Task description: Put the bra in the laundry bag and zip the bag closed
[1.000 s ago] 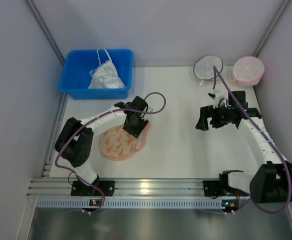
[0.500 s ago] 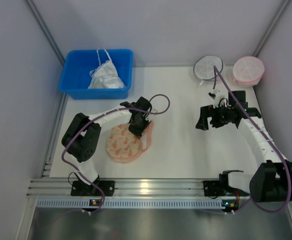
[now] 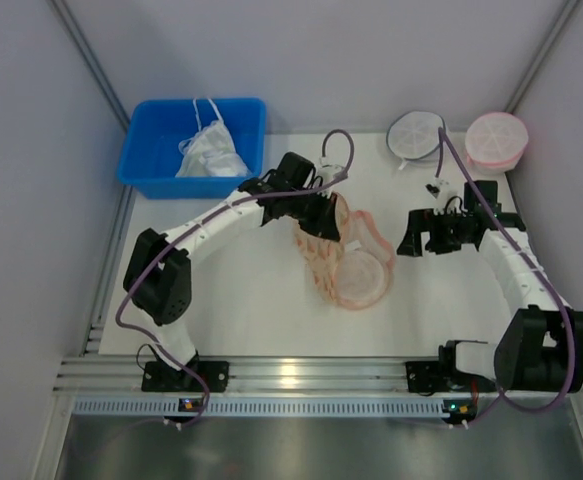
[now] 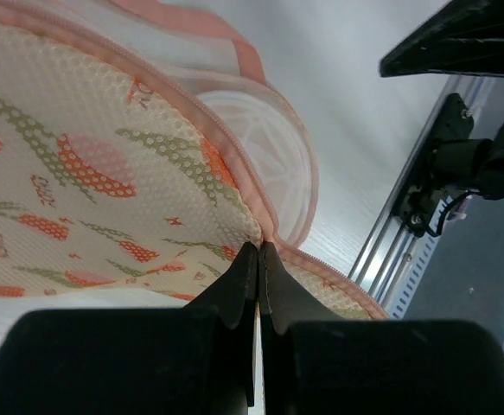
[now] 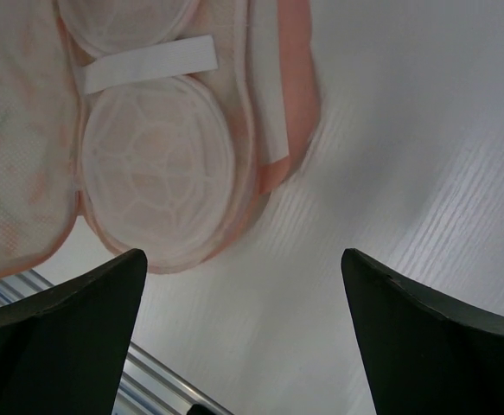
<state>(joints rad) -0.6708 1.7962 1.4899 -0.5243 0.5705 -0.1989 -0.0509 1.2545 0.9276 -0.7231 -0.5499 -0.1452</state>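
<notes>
Seen from above, a white table [image 3: 251,310] carried two black robot arms bolted at its near edge. The left arm reached across to the middle of the table. Its gripper [image 3: 323,218] was pressed together, pinching the pink zipper rim of the laundry bag [image 3: 349,262]. In the left wrist view the two dark fingers [image 4: 239,281] met on that rim, with the floral outer fabric of the bag [image 4: 105,156] filling the upper left.

The bag lay open near the table's centre, between the two arms. Its peach-pink, orange-flowered half was tilted up under the left gripper. The other half lay flat on the table, its white mesh lining facing up.

The right gripper [image 3: 409,240] hovered just to the right of the bag, apart from it, with its jaws spread wide and holding nothing. From the right wrist camera, the gripper [image 5: 243,255] looked down on bare table [image 5: 407,173]. The open bag [image 5: 148,173] sat above and to the left, showing rounded mesh cups and a white strap. Whether those pale cups were only lining or a bra could not be told.

At the far left stood a blue bin [image 3: 146,160] holding a crumpled white garment [image 3: 211,152]. At the far right lay a round white pouch [image 3: 416,133] and a round pink pouch [image 3: 496,138].
</notes>
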